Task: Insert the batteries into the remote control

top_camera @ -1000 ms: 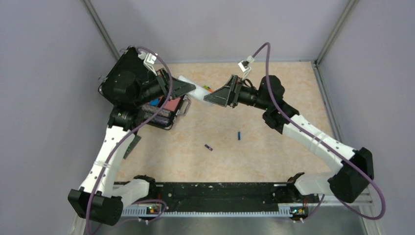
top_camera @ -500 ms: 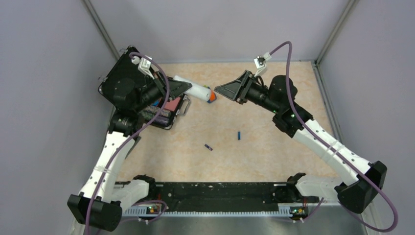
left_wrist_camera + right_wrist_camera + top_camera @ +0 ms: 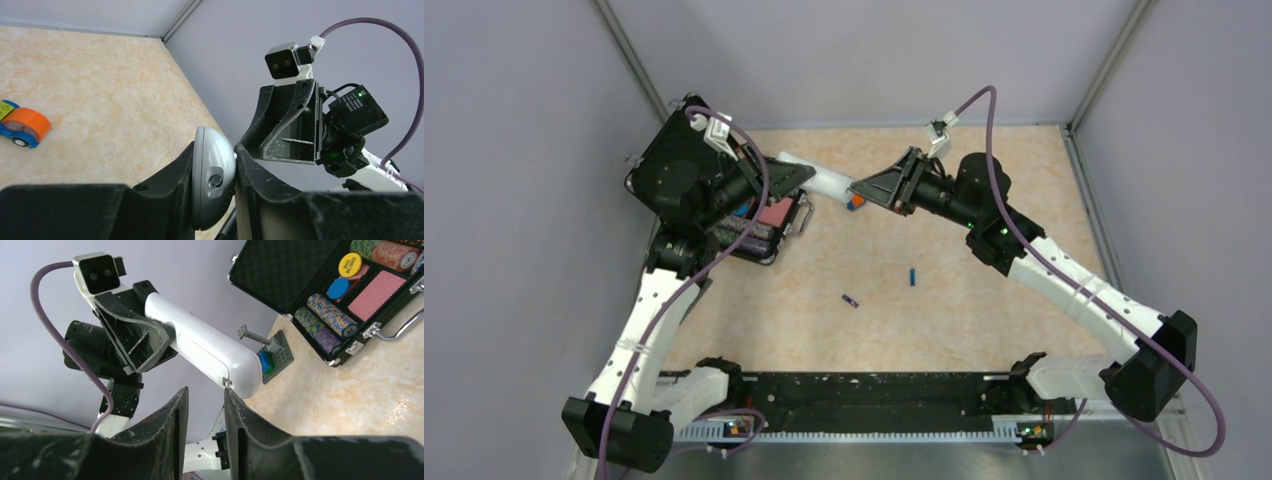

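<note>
My left gripper [image 3: 802, 178] [image 3: 215, 146] is shut on the white remote control [image 3: 826, 181] [image 3: 214, 182] and holds it in the air, sticking out to the right. In the right wrist view the remote control [image 3: 200, 347] shows its back cover with a small latch at the end. My right gripper [image 3: 857, 190] [image 3: 205, 390] sits at that free end. Its jaws stand a narrow gap apart with nothing between them, and one fingertip [image 3: 227, 391] touches the latch. The two batteries lie on the table: the blue one [image 3: 913, 276] and the darker purple one [image 3: 851, 300].
An open black case [image 3: 759, 228] [image 3: 280, 270] of striped chip stacks and cards lies under the left arm. An orange-blue toy car [image 3: 855, 200] [image 3: 20, 129] sits below the remote's end. A grey plate with a blue piece [image 3: 267, 359] lies beside the case. Walls enclose the table.
My right gripper narrowed from wide open, drew back from the remote, then came back to its free end. The left gripper kept its hold on the remote.
</note>
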Robot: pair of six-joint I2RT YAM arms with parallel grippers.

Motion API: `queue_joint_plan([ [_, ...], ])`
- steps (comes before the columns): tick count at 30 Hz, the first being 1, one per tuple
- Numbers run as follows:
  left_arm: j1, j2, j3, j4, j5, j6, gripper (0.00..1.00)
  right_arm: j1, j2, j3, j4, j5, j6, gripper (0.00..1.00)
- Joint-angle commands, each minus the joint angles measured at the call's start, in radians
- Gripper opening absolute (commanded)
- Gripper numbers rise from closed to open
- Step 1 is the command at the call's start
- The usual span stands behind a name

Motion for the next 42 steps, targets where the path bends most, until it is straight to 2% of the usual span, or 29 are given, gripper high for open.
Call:
queue_joint_plan([
  [1,0.0,-0.008,-0.001,0.086,-0.001,0.014,0.0,0.009,0.02,0.03,0.074,-0.027,0.025,0.29],
  [3,0.0,-0.004,0.001,0.087,0.004,0.016,0.0,0.008,0.027,0.029,0.079,-0.035,0.034,0.27],
  [16,0.0,0.005,0.002,0.119,0.042,0.014,0.0,0.009,0.067,0.017,0.125,-0.042,0.059,0.31],
  [24,0.0,0.001,0.003,0.099,0.036,0.044,0.0,0.008,0.075,0.03,0.105,-0.019,0.053,0.22],
  [32,0.0,0.007,0.006,0.087,0.016,0.059,0.0,0.008,0.076,0.067,0.02,0.01,0.012,0.23],
  [42,0.0,0.016,0.009,0.089,0.017,0.063,0.0,0.009,0.088,0.082,0.021,0.017,-0.011,0.26],
])
